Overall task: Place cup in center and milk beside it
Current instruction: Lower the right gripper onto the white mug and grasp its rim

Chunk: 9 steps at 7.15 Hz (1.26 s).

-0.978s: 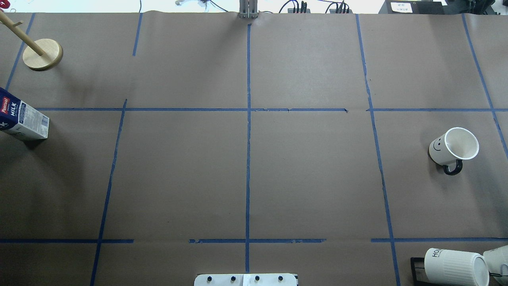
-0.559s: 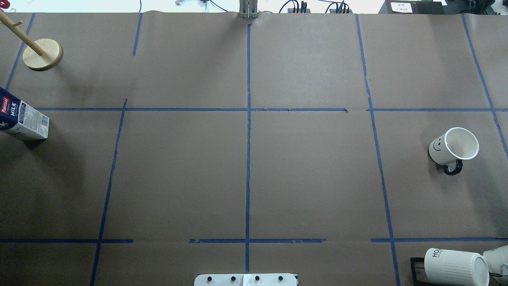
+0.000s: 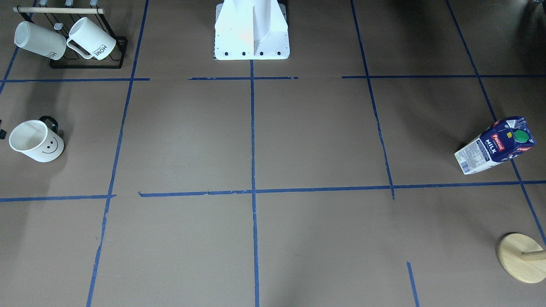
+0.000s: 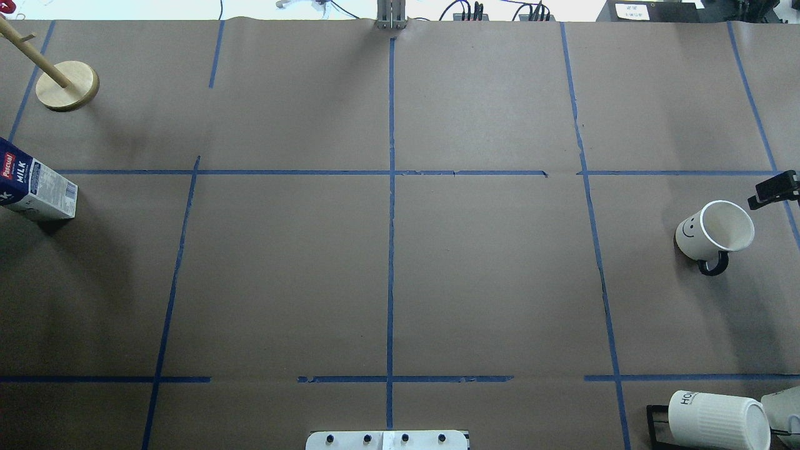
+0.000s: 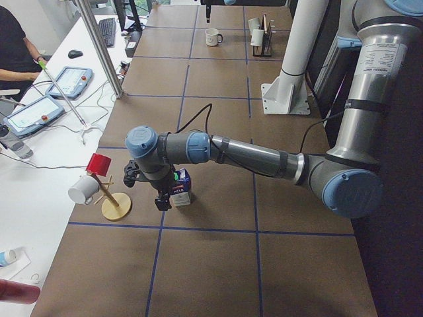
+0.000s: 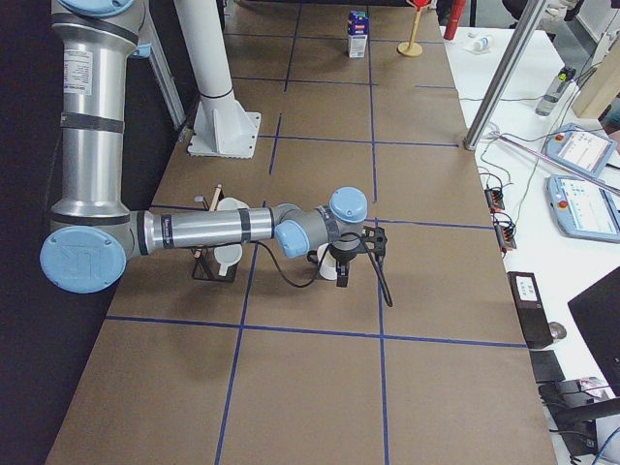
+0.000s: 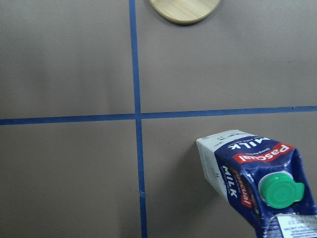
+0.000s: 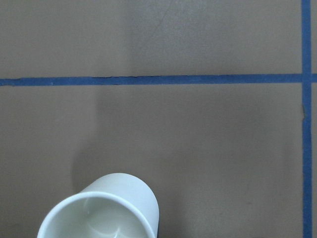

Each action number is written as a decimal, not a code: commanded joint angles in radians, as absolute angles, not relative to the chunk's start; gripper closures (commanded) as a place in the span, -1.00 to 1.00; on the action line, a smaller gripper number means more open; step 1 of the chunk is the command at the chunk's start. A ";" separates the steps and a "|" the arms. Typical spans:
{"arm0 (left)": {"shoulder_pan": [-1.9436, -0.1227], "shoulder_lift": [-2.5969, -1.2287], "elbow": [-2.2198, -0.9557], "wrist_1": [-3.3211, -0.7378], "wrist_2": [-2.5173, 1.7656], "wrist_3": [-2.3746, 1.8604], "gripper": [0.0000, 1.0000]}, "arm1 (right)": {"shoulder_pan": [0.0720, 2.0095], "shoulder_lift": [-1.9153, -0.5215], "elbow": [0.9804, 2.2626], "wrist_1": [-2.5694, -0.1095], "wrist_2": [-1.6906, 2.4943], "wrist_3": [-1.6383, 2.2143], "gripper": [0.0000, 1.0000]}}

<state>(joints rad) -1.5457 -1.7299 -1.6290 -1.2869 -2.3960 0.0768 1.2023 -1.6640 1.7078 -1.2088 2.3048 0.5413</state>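
Note:
The cup, white with a smiley face and a dark handle, stands upright at the table's right; it also shows in the front view and the right wrist view. The milk stands at the far left edge, also in the front view and the left wrist view. The center is bare. My right gripper hovers over the cup; a dark part of it shows beside the rim. My left gripper hangs next to the milk. Both are open.
A black rack with ribbed "HOME" mugs stands at the near right corner. A wooden mug tree stands at the far left, behind the milk. The white robot base is at the near middle edge. An operator sits past the far side.
A dark part of my right gripper has come into the overhead view at the right edge, just beyond the cup. The cup and the milk have not moved.

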 commanded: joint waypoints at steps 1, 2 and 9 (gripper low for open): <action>-1.546 -1.729 -1.634 -1.287 -2.398 0.078 -1.00 | 1.146 -1.677 1.684 -1.121 2.284 0.613 -0.97; -1.546 -1.729 -1.635 -1.289 -2.401 0.078 -1.00 | 1.123 -1.677 1.655 -1.114 2.287 0.615 -0.96; -1.546 -1.695 -1.634 -1.374 -2.408 0.089 -1.00 | 1.036 -1.500 1.852 -1.225 2.306 0.719 1.00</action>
<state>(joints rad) -1.5463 -1.7015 -1.6384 -1.3444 -2.4076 0.0896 1.0718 -1.5997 1.7633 -1.1304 2.2913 0.6469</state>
